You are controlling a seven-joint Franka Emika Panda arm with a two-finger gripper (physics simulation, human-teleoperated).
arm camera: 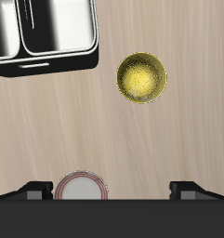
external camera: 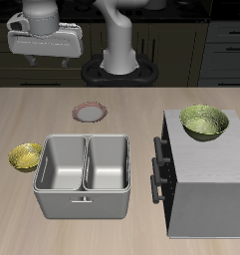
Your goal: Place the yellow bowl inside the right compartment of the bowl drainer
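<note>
The small golden yellow bowl [external camera: 26,156] [arm camera: 142,77] sits upright on the table, close beside the bowl drainer [external camera: 52,194] [arm camera: 62,58] at the end away from the cabinet. The drainer is a grey metal tub with two square wells, both empty. Its right compartment [external camera: 108,162] is the well nearer the cabinet. My gripper [external camera: 48,60] [arm camera: 112,191] hangs high above the table's back area, well away from the bowl. It is open and holds nothing, with its dark fingertips [arm camera: 34,191] spread wide.
A grey box cabinet [external camera: 206,179] with black handles stands beside the drainer, with a larger greenish-yellow bowl [external camera: 204,122] on top. A small pink-rimmed plate [external camera: 88,113] [arm camera: 82,189] lies on the table behind the drainer, below my gripper.
</note>
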